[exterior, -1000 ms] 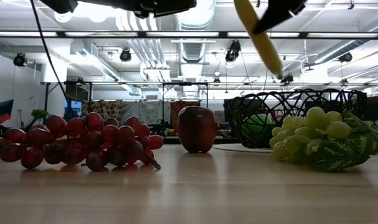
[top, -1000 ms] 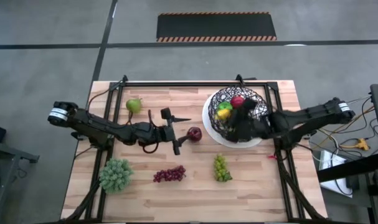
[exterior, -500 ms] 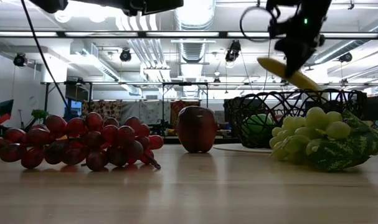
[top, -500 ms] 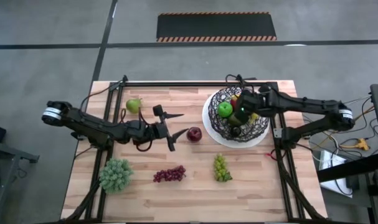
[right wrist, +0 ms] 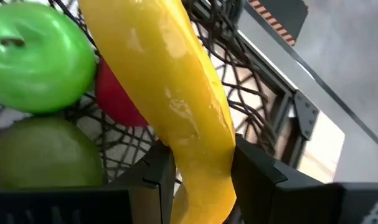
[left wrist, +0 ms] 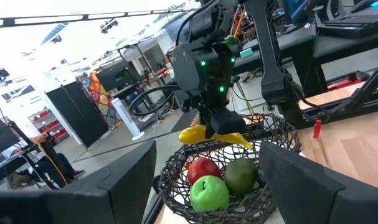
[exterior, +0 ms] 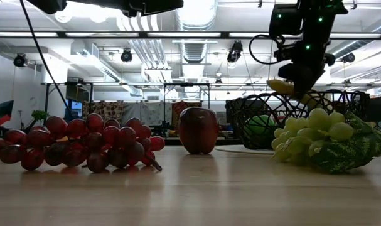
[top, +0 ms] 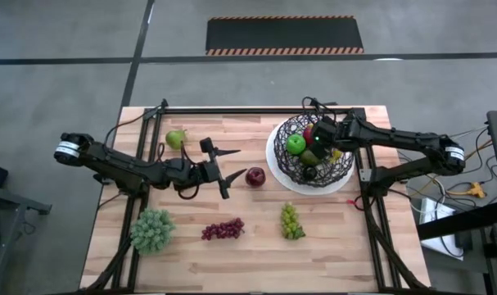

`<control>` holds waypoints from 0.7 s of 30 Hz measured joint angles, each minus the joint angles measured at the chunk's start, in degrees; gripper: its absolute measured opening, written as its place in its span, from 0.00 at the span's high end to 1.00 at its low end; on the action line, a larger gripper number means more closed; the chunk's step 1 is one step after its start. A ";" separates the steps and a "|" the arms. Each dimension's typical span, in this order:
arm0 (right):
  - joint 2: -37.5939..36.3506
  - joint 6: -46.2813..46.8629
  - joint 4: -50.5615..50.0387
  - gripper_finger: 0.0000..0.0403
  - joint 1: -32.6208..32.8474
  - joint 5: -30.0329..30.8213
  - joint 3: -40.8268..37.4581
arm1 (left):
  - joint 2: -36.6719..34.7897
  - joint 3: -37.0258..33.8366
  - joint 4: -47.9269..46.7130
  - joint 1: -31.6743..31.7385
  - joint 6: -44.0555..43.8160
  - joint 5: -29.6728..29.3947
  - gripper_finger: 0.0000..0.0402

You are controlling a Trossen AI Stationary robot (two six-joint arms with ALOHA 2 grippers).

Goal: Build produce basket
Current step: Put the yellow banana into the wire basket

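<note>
Item: banana, clamped between the fingers of the right pincer, now lowered from high above to just over the rim of the wire basket (release appears near). Directly beneath that pincer: green apple, red apple. Left pincer open, empty, dark red apple just beside it on the table.

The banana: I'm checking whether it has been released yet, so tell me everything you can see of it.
The banana is smooth, glossy yellow and gently curved, plastic-looking. The right gripper is shut on it, one dark finger on each side. It hangs roughly level just above the rim of the black wire basket, over the green apple, red apple and a dull green fruit inside. Not yet released.
</note>
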 joint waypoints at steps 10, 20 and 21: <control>0.00 0.49 7.35 0.72 -0.26 0.01 -4.80 | 0.00 -0.15 0.02 0.00 -0.04 0.00 0.33; 0.00 1.19 12.18 0.72 -0.26 3.68 -7.69 | 0.02 -0.15 0.02 0.00 -0.07 0.00 0.33; 0.00 1.41 12.52 0.72 -0.26 4.76 -7.84 | 0.02 -0.15 0.02 0.00 -0.07 0.00 0.33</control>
